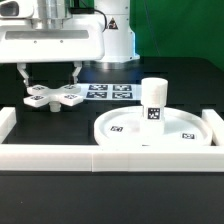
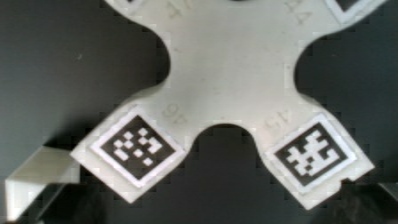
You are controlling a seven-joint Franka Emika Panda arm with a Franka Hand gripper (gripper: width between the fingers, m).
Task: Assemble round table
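The hand (image 1: 50,79) hangs over the cross-shaped base (image 1: 55,97), fingers (image 1: 22,75) spread wide, one on either side of the part. No contact between fingers and base is discernible. The base stands on its short peg on the tabletop (image 1: 100,200), at the exterior view's left. In the wrist view two of its four arms fill the frame, each ending in a black-and-white square tag (image 2: 134,148).

The marker board (image 1: 111,91) lies flat just beside the base, toward the exterior view's right. Further right sits the disc top (image 1: 190,128), with the cylinder leg (image 1: 152,100) standing upright on it.

The tabletop is matt black. A white blocky border rail (image 1: 60,155) runs across it. A green backdrop (image 1: 190,40) closes the scene.

All table parts are smooth white plastic. The disc has a raised rim.
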